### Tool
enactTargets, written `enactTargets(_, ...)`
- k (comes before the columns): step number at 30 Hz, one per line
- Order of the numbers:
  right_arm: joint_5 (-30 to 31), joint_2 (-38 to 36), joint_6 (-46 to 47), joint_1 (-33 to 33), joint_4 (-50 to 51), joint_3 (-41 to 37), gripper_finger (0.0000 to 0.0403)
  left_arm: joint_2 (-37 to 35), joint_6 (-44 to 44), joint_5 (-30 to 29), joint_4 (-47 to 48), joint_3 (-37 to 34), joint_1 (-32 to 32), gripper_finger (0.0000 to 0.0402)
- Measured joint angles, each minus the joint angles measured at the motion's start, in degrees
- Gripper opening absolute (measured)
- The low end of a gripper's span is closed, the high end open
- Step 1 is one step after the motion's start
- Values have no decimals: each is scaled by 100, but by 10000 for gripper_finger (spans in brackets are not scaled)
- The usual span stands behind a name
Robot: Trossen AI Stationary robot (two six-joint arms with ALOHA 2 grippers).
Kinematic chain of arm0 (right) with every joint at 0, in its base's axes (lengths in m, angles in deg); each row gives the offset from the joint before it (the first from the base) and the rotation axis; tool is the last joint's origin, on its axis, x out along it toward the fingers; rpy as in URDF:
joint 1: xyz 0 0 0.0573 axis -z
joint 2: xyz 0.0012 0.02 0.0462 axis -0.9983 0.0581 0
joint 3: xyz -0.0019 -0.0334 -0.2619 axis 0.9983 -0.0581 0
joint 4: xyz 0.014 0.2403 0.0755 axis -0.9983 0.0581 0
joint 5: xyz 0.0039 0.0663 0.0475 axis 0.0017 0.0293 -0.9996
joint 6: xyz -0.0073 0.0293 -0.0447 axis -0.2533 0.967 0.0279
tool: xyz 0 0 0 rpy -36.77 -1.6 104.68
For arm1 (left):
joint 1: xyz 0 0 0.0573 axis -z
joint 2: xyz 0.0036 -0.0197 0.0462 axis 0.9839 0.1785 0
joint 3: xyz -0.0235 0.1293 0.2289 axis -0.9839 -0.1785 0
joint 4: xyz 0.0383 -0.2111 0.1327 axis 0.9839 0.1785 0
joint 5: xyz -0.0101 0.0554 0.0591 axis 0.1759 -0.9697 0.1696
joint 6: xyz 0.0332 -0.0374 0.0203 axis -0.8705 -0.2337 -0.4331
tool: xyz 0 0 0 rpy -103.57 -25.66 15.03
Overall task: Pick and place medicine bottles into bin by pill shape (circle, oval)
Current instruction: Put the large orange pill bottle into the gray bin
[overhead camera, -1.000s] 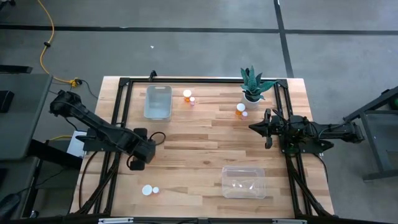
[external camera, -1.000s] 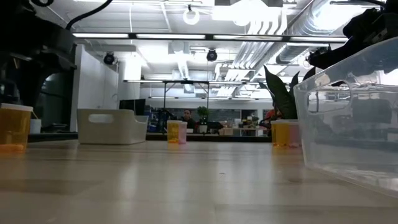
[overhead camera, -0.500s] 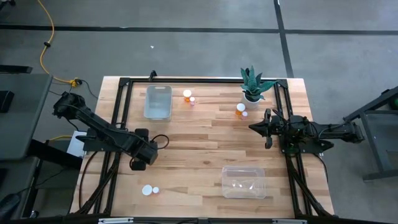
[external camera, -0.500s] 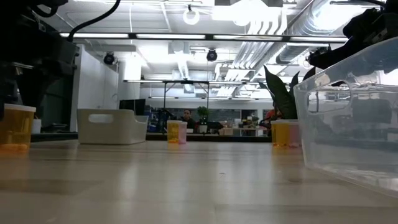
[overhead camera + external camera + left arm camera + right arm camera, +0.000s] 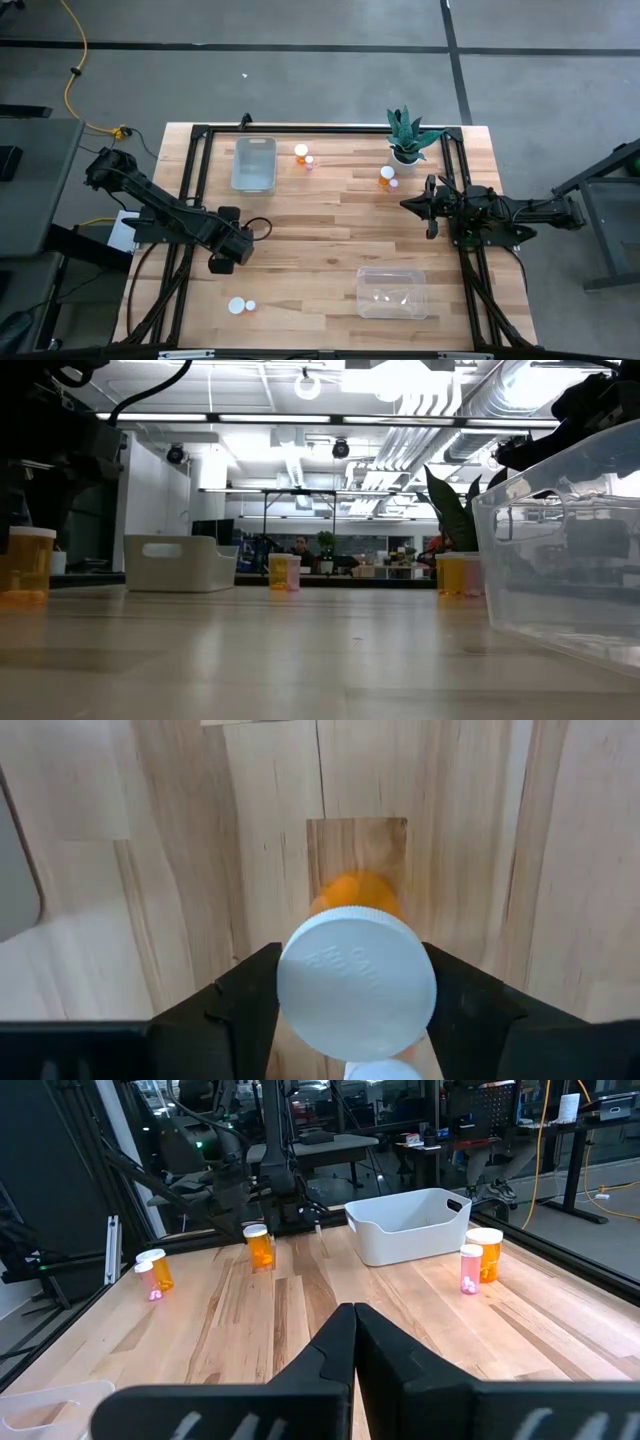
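From a second ago the left arm has barely moved at the near-left of the table; over the last half second nothing shifts.

High view: the left gripper [image 5: 222,263] sits at about eight o'clock from the table centre, on the pale wooden slatted table [image 5: 330,245]. A white-capped amber medicine bottle and a smaller pinkish one [image 5: 241,306] stand near the front edge at seven o'clock, apart from the gripper. Another amber and pink pair [image 5: 303,155] stands at twelve o'clock beside the grey-white opaque bin [image 5: 253,163]; a third pair [image 5: 388,176] sits at two o'clock by the potted green plant [image 5: 406,137]. The clear plastic tub [image 5: 392,292] lies at five o'clock. The right gripper [image 5: 420,206] waits at three o'clock.

Low view: an amber bottle with a white cap [image 5: 27,563] stands upright at the left edge, on or just above the boards, under the dark bulk of the left arm.

Left wrist view: the round white cap of an amber bottle [image 5: 356,982] fills the space between the two dark fingers [image 5: 462,1005]; they flank it closely, but whether they are clamped on it I cannot tell.

Right wrist view: the right gripper's fingers [image 5: 354,1342] are pressed together, holding nothing.

My reading: the left arm is carrying or has just collected a bottle, and sorting into a bin has yet to follow.
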Motion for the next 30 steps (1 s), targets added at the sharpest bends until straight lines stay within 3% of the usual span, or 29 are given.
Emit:
enactTargets(7, 0, 0, -2, 0, 0, -1, 0, -17, -715, -118, 552, 571, -224, 209)
enactTargets(14, -1, 0, -1, 0, 0, 0, 0, -19, -2232, -1111, 1441, 2017, -1228, 210)
enactTargets(18, 0, 0, -2, -1, 0, -1, 0, -28, -3102, -1308, 1599, 2683, -2328, 211)
enactTargets(22, 0, 0, 0, -1, 0, -1, 0, -28, -4133, -1274, 1365, 2920, -3741, 211)
enactTargets(25, 0, 0, 0, 0, 0, -1, 0, 53, -4735, -883, 1077, 2911, -4857, 211)
enactTargets(30, 0, 0, 0, -1, 0, 0, 0, 648, -4986, -323, 1059, 2909, -6301, 211)
